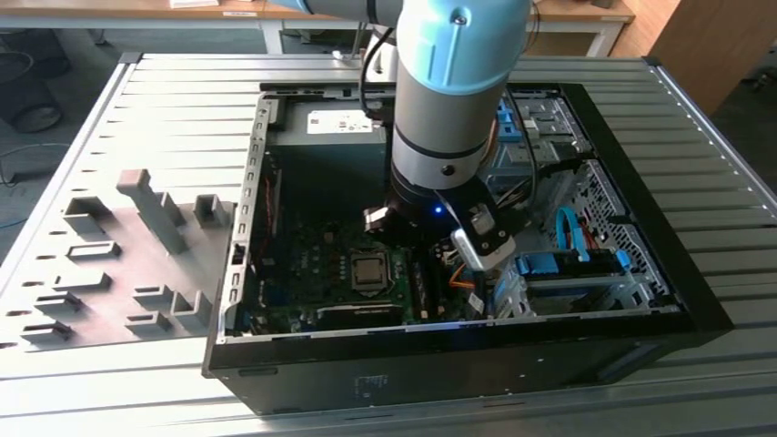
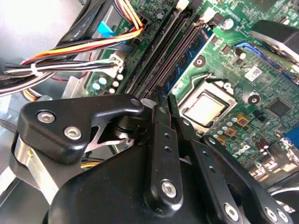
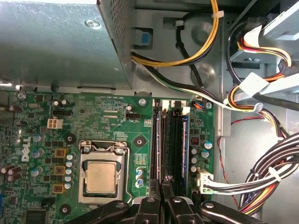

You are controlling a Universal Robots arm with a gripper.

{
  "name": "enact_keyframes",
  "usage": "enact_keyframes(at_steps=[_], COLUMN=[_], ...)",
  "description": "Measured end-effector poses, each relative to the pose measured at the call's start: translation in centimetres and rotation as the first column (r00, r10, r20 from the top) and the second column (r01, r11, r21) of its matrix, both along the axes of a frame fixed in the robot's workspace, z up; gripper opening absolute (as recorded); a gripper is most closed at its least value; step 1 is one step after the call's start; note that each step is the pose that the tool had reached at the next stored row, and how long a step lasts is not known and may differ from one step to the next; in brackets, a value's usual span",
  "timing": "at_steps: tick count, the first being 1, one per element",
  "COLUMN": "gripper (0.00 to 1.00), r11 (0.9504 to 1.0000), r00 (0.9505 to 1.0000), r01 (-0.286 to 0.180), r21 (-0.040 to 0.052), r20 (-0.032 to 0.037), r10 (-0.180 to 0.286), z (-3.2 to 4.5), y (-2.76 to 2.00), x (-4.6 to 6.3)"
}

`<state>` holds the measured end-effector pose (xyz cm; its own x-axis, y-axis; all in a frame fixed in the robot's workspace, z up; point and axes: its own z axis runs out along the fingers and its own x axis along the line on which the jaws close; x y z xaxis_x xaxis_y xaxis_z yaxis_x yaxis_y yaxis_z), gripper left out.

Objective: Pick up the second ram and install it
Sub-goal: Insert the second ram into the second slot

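The second ram (image 2: 189,49) stands on edge in a memory slot of the motherboard (image 3: 107,116). It is in the slot closest to the processor socket (image 2: 203,107), and in the first wrist view it shows as a thin pale strip (image 3: 159,144). One end of it reaches right up to the gripper (image 2: 165,100), whose fingers are drawn almost together. Whether they pinch that end or only meet it cannot be told. Bundled cables (image 2: 70,60) lie on the slots' other side. The arm (image 1: 449,109) reaches down into the open computer case (image 1: 680,300). Grey holders (image 1: 146,218) sit well apart at the exterior view's left.
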<state>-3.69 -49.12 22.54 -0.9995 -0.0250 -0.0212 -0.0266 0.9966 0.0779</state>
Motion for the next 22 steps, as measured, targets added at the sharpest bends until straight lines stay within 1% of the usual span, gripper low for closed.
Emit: enact_keyframes(at_steps=[2,5,6,14,22], gripper=[0.14,0.14,0.14,0.14,0.14], r11=[0.9998,0.9982,0.9979,0.9982,0.9982], r00=[0.9998,0.9982,0.9979,0.9982,0.9982], r01=[0.019,0.059,0.064,0.061,0.061], r21=[-0.0001,-0.0001,-0.0001,0.0000,-0.0001], r20=[0.0000,0.0000,-0.0001,0.0000,0.0000], r10=[-0.019,-0.059,-0.064,-0.061,-0.061], z=[-0.02,-0.04,-0.04,-0.04,-0.04], y=[0.00,0.00,0.00,0.11,0.12], x=[0.01,0.00,0.00,0.14,0.28])
